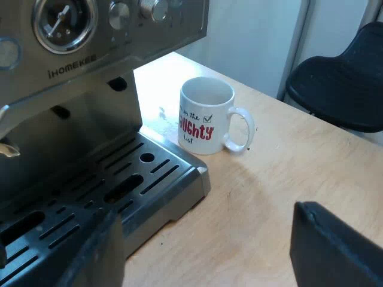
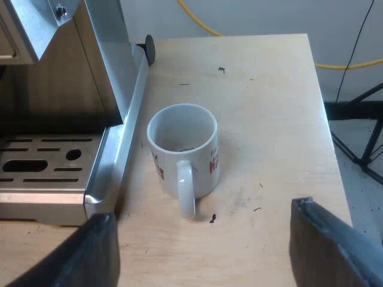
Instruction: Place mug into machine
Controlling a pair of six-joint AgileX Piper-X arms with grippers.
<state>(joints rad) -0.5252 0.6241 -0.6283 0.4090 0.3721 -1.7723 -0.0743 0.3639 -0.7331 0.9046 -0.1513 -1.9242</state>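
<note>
The white mug (image 1: 206,116) stands upright on the wooden table (image 1: 269,197), just beside the espresso machine's (image 1: 72,66) slotted drip tray (image 1: 137,179) but not on it, its red lettering facing outward. My left gripper (image 1: 206,245) hangs near the tray's outer corner, its fingers spread wide with nothing between them. My right gripper (image 2: 203,239) hovers over the table close to the mug's handle, likewise spread wide and empty.

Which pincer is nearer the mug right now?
Right. The right pincer is open, close over the mug, handle toward it; the left pincer, open too, sits farther off, by the drip tray corner.
</note>
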